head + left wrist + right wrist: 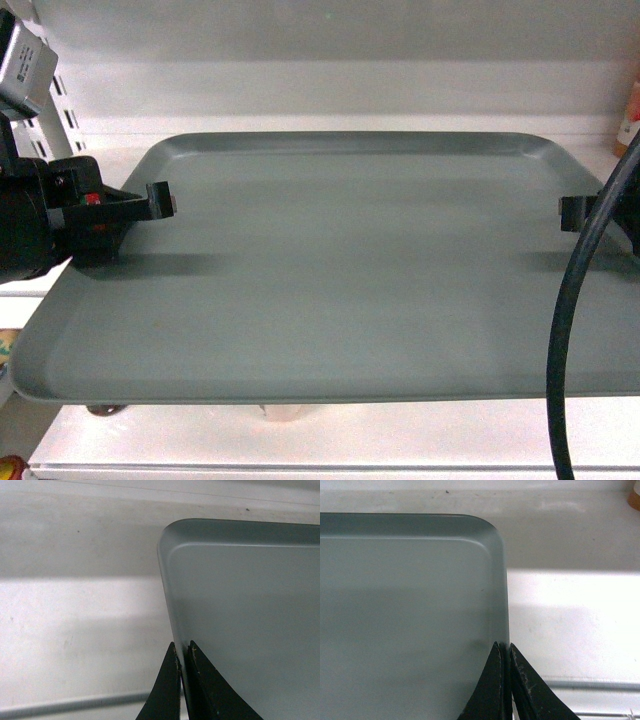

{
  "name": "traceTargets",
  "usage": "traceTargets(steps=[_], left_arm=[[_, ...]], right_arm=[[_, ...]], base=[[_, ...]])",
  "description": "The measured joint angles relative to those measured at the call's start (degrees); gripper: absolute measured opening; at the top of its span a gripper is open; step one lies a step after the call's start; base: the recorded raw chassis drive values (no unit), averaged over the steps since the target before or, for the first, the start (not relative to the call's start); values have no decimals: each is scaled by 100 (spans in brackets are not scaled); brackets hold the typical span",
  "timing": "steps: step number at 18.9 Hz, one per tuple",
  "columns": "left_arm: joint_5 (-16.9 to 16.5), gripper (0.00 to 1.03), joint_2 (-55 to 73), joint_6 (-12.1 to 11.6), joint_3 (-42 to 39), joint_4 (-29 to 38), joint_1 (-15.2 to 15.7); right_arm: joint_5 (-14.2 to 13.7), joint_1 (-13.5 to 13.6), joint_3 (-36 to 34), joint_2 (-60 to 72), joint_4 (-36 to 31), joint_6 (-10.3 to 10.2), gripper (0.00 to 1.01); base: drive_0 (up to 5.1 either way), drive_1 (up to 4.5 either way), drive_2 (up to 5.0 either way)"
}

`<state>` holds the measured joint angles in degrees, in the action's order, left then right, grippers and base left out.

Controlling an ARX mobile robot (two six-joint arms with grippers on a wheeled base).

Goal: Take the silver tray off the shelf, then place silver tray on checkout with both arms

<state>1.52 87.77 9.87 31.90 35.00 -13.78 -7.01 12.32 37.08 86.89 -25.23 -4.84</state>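
Two pincers, left pincer (183, 656) and right pincer (503, 656), each clamped on the smooth, round-cornered grey silver tray (340, 270) rim.

Tray (340, 270) spans nearly full width of shelf (330, 440); bare board also beyond its side rims. Left gripper (183, 652) and right gripper (509, 652) pinch those rims. Orange item (630, 115) stands far right. Cable (575, 300) crosses right foreground.
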Motion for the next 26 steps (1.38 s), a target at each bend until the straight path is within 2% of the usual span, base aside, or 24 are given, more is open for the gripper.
traceTargets(steps=[26], left_arm=[[9,3,7,-2,-22,-13,-15]], right_arm=[[-7,0,-22,-2,26,28,3]], base=[[7,-426,440]])
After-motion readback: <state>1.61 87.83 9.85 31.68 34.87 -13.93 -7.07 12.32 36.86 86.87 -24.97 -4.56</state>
